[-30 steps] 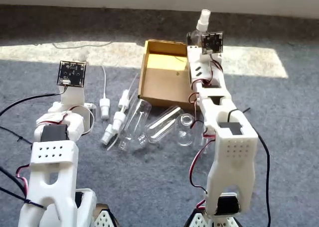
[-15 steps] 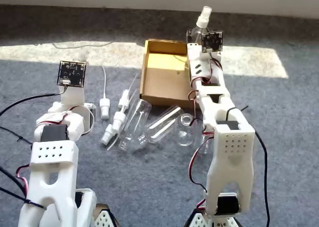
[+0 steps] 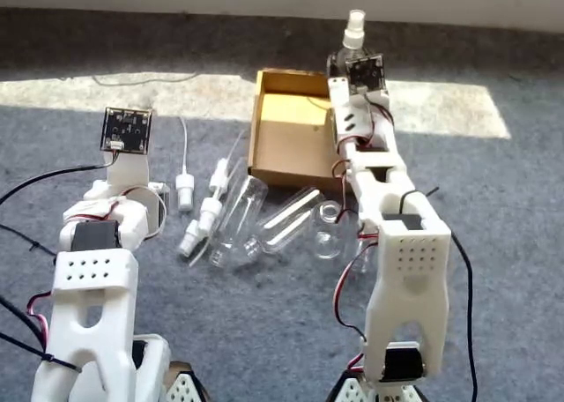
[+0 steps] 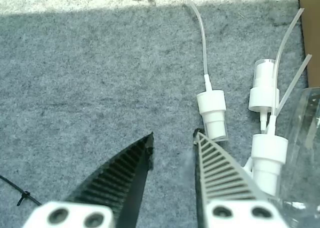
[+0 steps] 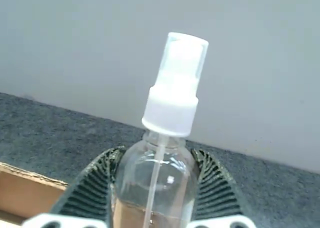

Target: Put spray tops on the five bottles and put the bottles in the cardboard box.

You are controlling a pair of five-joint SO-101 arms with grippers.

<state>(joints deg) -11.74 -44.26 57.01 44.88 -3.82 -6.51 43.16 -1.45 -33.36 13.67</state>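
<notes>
One bottle [image 5: 150,188], fitted with a spray top [image 5: 175,93], is gripped upright between the jaws of the right gripper [image 5: 157,158], at the far right corner of the cardboard box [image 3: 286,146]. Left of the box, the left gripper [image 4: 172,137] hangs over the carpet [image 4: 75,78] with its jaws apart and empty, just beside four loose spray tops [image 4: 212,113]. Uncapped bottles [image 3: 240,219] lie near the box's front edge.
</notes>
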